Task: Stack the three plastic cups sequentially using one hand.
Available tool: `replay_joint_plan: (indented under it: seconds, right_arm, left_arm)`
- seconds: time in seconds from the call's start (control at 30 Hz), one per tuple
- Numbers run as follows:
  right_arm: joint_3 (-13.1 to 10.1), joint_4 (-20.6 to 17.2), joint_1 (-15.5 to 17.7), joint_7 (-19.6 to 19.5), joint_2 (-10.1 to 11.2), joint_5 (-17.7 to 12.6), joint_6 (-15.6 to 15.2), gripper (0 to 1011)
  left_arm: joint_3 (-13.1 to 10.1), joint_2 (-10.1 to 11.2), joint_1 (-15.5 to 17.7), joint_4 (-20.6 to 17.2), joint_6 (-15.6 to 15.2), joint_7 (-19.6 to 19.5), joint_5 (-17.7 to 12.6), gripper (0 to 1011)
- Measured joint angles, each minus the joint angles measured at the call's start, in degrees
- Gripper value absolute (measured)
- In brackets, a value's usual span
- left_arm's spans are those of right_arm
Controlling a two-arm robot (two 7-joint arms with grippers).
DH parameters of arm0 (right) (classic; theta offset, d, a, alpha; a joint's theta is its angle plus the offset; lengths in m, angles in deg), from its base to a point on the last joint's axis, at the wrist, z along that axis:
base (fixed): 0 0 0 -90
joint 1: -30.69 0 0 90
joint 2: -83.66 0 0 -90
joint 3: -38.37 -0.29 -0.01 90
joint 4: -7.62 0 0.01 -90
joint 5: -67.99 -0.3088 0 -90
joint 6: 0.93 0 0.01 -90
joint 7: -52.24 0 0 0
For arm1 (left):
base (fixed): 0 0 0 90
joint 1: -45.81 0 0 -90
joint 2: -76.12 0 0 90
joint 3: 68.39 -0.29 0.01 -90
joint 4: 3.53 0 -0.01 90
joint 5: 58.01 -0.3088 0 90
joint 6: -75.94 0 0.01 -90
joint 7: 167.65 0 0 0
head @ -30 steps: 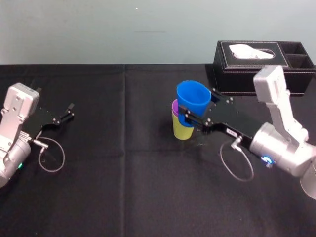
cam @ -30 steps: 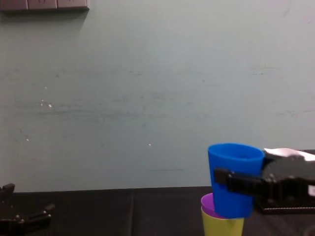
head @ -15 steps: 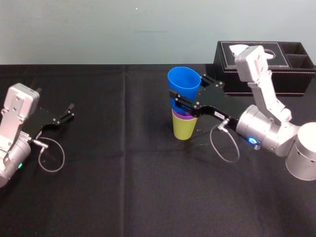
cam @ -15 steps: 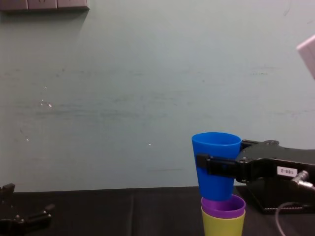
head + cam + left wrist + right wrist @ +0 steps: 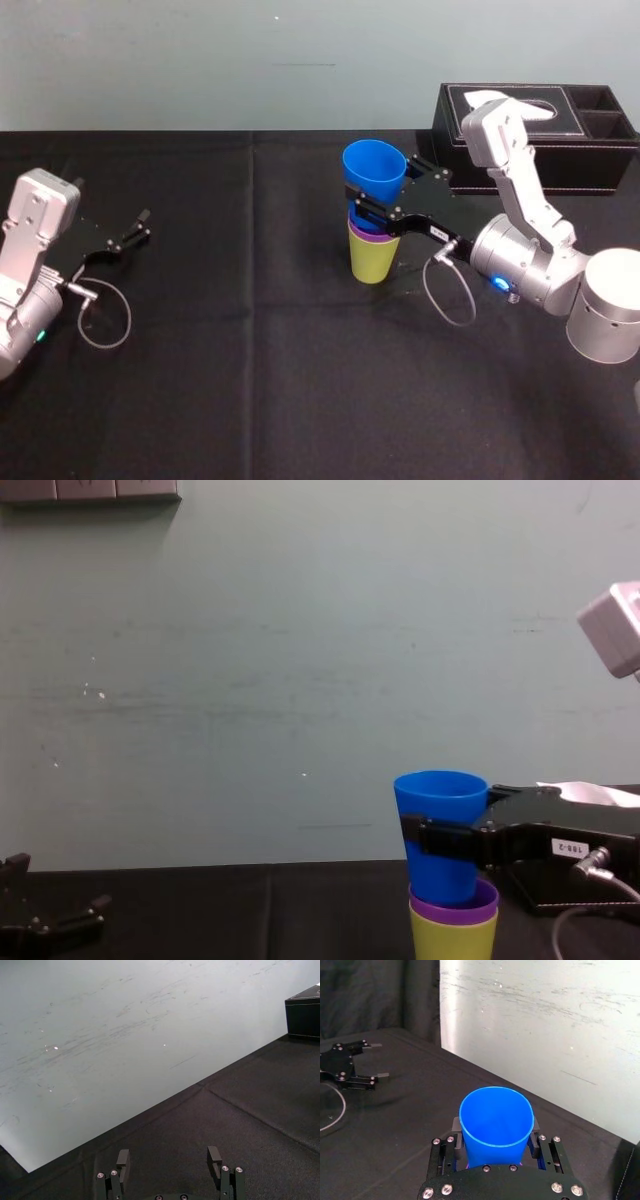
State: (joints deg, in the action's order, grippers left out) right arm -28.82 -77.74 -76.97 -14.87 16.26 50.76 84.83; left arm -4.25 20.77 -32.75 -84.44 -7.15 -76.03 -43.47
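Right claw (image 5: 365,213): clamped on tapered blue plastic tumbler (image 5: 375,172), its base inside purple plastic tumbler (image 5: 455,912).
Advice: press straight down, then release.
Left claw (image 5: 140,225): wide, far left of purple tumbler.

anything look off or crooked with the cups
Nothing stands out. The right gripper holds the blue cup about upright, its base just inside the purple cup nested in the yellow-green cup, not yet seated. The left gripper rests open, far left.

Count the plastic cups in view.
3. The yellow-green cup stands on the table; the purple cup nests in it; the blue cup, clamped in the right gripper, sits partly inside the purple. The left gripper rests apart.
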Motion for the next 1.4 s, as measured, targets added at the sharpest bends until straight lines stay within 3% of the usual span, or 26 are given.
replay_joint_plan:
  seconds: [0.73, 1.13, 1.4]
  right_arm:
    - [-0.3, 2.0, -0.3, -0.2, -1.0, 1.3, 0.8, 724]
    - [-0.3, 1.8, -0.2, -0.2, -0.9, 1.3, 0.8, 1003]
    - [-0.3, 1.8, -0.2, -0.2, -0.9, 1.3, 0.8, 1000]
  left_arm:
    - [0.0, 0.0, 0.0, 0.0, 0.0, 0.0, 0.0, 1011]
    - [0.0, 0.0, 0.0, 0.0, 0.0, 0.0, 0.0, 1011]
    - [0.0, 0.0, 0.0, 0.0, 0.0, 0.0, 0.0, 1011]
